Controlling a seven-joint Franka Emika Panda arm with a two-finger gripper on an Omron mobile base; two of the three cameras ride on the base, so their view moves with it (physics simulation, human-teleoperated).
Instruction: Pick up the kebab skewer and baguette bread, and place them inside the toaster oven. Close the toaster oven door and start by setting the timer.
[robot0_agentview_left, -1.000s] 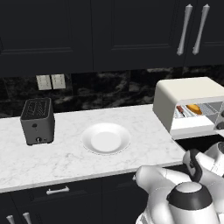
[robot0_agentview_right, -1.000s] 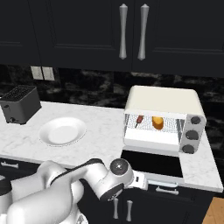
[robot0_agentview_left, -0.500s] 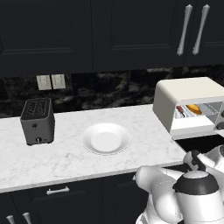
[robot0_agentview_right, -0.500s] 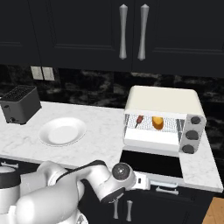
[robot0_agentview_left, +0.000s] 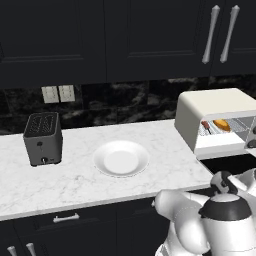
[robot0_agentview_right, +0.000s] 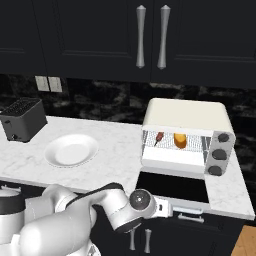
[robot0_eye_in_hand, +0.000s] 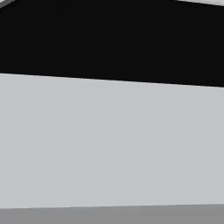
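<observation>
The oven (robot0_agentview_right: 187, 135) stands open on the counter (robot0_agentview_left: 75, 180), with its door (robot0_agentview_right: 172, 186) dropped flat in front. It is stiff and hinged, so likely best lifted by its front edge. Bread (robot0_agentview_right: 180, 140) and skewer (robot0_agentview_right: 159, 137) lie inside. The gripper (robot0_agentview_right: 167, 209), below the door, is empty, jaws apparently wide.

Two rear flanking views over one counter (robot0_agentview_left: 75, 185)

The arm (robot0_agentview_right: 115, 212) is folding lower in front of the counter (robot0_agentview_right: 125, 150), its wrist sliding rightward under the counter's front edge beneath the open toaster oven door (robot0_agentview_right: 172, 187), shoulder housing swinging round.
</observation>
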